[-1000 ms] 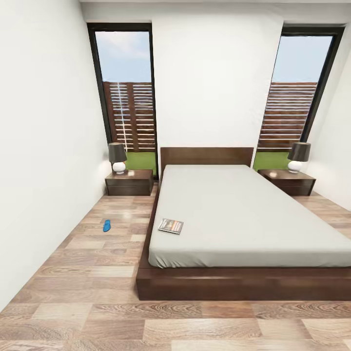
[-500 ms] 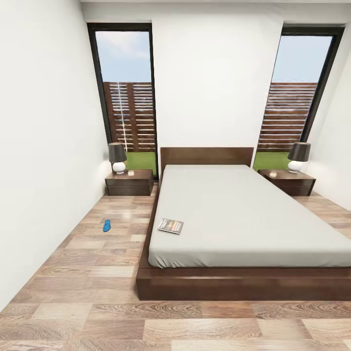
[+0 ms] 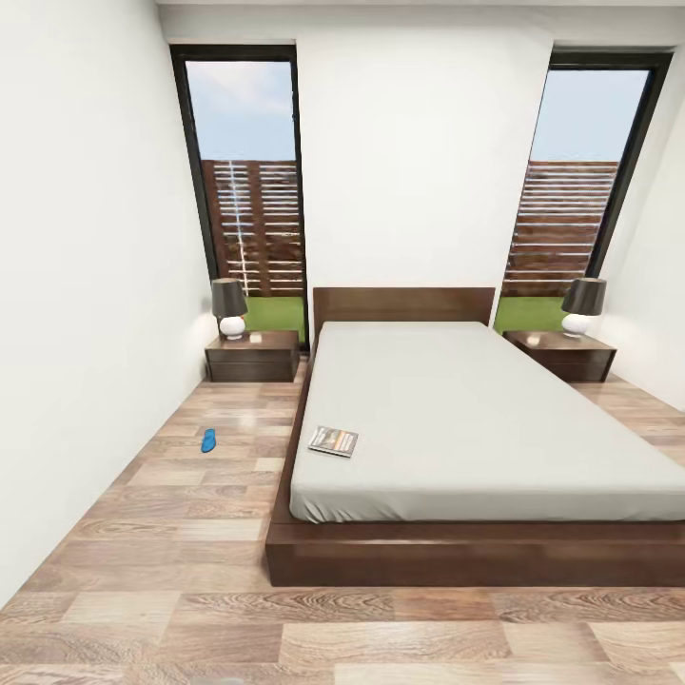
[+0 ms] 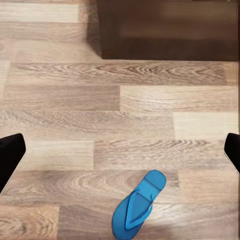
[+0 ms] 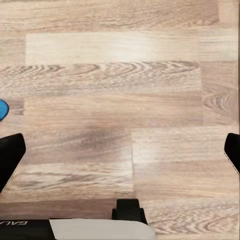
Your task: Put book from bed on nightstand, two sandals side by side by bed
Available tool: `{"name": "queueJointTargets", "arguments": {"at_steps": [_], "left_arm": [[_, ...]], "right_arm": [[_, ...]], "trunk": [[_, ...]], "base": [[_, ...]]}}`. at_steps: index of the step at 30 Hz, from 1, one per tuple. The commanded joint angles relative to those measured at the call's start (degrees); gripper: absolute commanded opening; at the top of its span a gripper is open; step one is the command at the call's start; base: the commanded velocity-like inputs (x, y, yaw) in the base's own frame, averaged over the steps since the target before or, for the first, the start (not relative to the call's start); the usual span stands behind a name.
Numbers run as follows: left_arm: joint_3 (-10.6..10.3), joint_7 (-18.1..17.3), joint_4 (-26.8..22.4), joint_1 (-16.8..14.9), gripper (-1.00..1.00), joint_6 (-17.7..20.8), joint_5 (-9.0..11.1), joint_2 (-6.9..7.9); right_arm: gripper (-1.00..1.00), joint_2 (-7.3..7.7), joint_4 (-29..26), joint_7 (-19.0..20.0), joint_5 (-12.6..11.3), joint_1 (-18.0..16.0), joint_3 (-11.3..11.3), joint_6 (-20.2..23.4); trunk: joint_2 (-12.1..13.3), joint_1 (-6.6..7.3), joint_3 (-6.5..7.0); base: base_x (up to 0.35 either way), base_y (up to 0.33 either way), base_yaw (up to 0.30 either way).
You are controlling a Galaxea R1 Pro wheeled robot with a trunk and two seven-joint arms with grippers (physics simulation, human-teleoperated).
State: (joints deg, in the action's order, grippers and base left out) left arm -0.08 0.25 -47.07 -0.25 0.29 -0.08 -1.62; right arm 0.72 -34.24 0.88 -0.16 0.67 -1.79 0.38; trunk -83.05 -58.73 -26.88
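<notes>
Both grippers hang wide open and empty over the floor (image 5: 125,100); book (image 3: 333,441) lies at the bed's (image 3: 476,419) near-left corner, one sandal (image 3: 208,440) well apart from another sandal (image 4: 139,205), so pairing them risks a misaligned drop.

We find a sandal (image 5: 2,109) cut by the right wrist frame's edge; book (image 3: 333,441) lettering illegible.
</notes>
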Motion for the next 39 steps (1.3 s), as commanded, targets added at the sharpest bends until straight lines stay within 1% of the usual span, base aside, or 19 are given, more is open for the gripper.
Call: {"name": "queueJointTargets", "arguments": {"at_steps": [1,7,15,26,39], "left_arm": [[0.0,0.1,-0.4,0.0,1.0,0.0,0.0,-0.18],[0.1,0.0,-0.4,0.0,1.0,-0.2,0.2,-0.33],[0.1,-0.1,0.3,0.0,1.0,-0.3,0.2,-0.32],[0.2,-0.1,0.3,0.0,1.0,-0.3,0.2,-0.32],[0.2,-0.1,0.3,0.0,1.0,-0.3,0.2,-0.32]], "right_arm": [[1.0,-0.01,-0.8,0.1,0.0,0.0,-0.5,0.0],[1.0,-0.14,-1.3,0.3,-0.1,0.0,-3.3,-0.3],[1.0,-0.17,-0.9,0.5,-0.1,0.0,-4.2,-0.9],[1.0,-0.18,-0.7,0.2,0.0,0.0,-4.2,-1.0],[1.0,-0.19,-0.7,0.4,0.0,0.0,-4.0,-1.1]], "trunk": [[0.0,0.0,-0.05],[0.0,0.0,-0.05],[0.0,0.0,-0.05],[0.0,0.0,-0.05],[0.0,0.0,-0.05]], "base": [[0.0,0.0,0.0],[0.0,0.0,0.0],[0.0,0.0,0.0],[0.0,0.0,-0.019],[0.0,0.0,-0.253]]}}
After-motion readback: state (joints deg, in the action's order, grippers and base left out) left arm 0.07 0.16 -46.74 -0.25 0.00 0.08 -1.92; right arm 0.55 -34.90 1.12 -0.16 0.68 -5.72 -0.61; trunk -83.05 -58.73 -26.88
